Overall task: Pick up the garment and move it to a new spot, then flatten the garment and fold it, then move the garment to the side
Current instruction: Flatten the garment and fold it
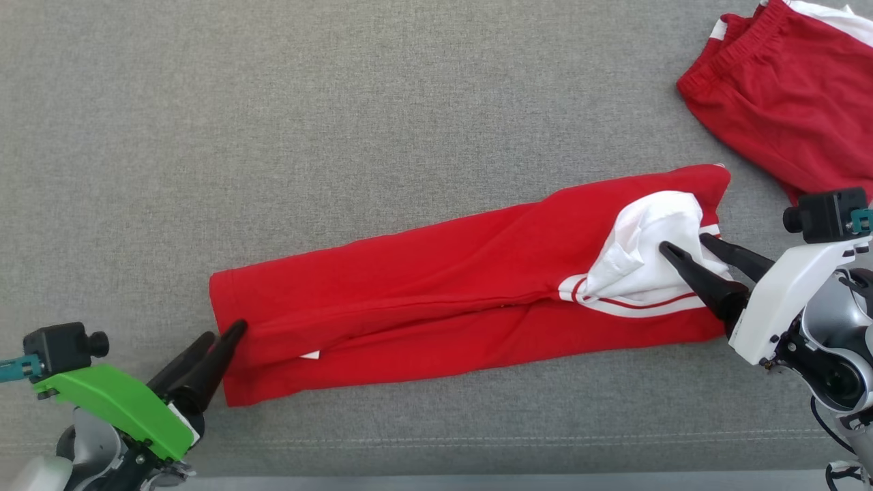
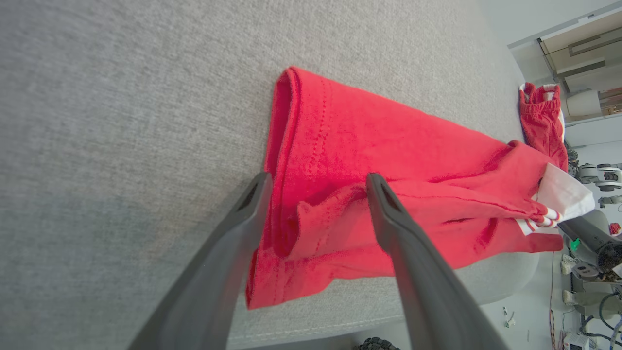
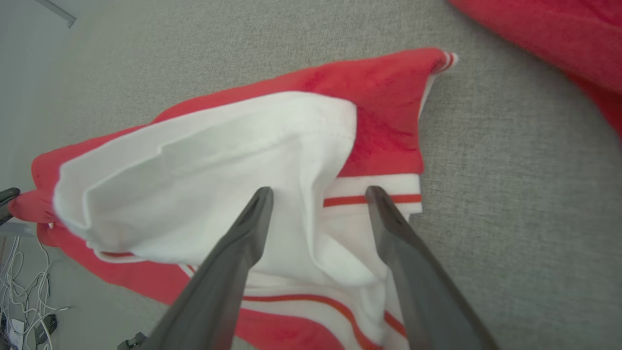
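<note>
head view: a long red knit garment with a white, red-striped panel (image 1: 443,286) is found laid lengthwise on the grey fabric-covered table (image 1: 273,102), folded into a narrow strip. the left end effector (image 1: 228,334) is set at the strip's left hem, at its edge. the right end effector (image 1: 685,243) is set over the white panel at the opposite end, fingers parted. a second red garment with white trim (image 1: 771,95) is noted folded at the far right corner, apart from the strip.

left wrist view: the left end effector (image 2: 318,180) is seen spread, one finger beside the hem and the other over the cloth. nothing is pinched. the hem layers are observed slightly rucked.

right wrist view: the right end effector (image 3: 318,192) is seen spread above the white panel, which is bunched rather than flat. nothing is gripped.

assessment: relocation and a lengthwise fold are judged complete. the puckered panel is yet to be smoothed, a further crosswise fold is probably required, and the move to the side is not yet made.
</note>
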### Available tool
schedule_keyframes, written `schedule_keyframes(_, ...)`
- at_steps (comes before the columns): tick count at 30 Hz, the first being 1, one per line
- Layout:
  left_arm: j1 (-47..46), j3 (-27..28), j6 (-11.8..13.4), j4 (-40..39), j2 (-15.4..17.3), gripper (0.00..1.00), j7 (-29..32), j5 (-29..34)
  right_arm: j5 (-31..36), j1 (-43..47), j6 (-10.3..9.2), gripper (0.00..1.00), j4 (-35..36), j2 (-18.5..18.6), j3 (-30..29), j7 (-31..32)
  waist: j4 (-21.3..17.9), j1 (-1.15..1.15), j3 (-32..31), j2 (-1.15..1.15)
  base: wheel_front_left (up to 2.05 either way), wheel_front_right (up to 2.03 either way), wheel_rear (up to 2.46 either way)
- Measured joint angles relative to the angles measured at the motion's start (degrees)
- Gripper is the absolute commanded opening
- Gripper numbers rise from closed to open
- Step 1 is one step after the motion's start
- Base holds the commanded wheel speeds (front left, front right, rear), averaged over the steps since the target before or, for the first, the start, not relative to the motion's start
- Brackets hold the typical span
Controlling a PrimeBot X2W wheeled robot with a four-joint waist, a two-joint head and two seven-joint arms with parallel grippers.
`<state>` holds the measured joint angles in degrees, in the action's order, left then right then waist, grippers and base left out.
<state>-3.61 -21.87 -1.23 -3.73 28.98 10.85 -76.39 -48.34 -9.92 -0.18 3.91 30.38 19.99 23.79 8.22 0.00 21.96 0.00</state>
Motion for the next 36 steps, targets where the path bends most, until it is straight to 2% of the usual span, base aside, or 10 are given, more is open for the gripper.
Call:
schedule_keyframes(8,0.01,2.25,1.29,1.62,0.63,1.00,-2.27,0.13,0.08,-0.08,-0.01,1.00,-1.22,-1.14,-0.64,-2.15,-1.18,0.00,-1.95,0.00,0.00,0.00,0.00)
schedule_keyframes(14,0.38,4.90,2.20,1.92,0.69,1.00,-5.27,0.43,-0.82,0.59,-1.01,1.00,-0.22,-3.24,-3.26,-5.82,-2.26,0.00,-3.84,0.00,0.00,0.00,0.00)
schedule_keyframes(18,1.32,7.72,4.36,0.97,2.85,1.00,-9.76,6.13,-3.54,3.33,-2.29,1.00,1.82,-6.68,-5.28,-9.04,-3.57,0.00,-4.77,0.00,0.00,0.00,0.00)
schedule_keyframes(22,2.12,7.27,5.00,-2.64,3.94,1.00,-11.71,10.11,-5.59,8.09,-2.96,1.00,2.78,-9.71,-6.13,-11.87,-5.03,0.00,-5.20,0.00,0.00,0.00,0.00)
schedule_keyframes(28,2.80,5.35,6.03,-6.12,4.76,1.00,-13.84,15.93,-6.67,12.33,-2.93,1.00,2.23,-13.06,-5.47,-15.36,-6.69,0.00,-4.94,0.00,0.00,0.00,0.00)
schedule_keyframes(36,2.98,5.77,7.02,-8.95,3.49,1.00,-18.11,20.12,-9.42,16.05,-2.33,1.00,-1.00,-17.67,-6.53,-20.39,-7.72,0.00,-5.35,0.00,0.00,0.00,0.00)
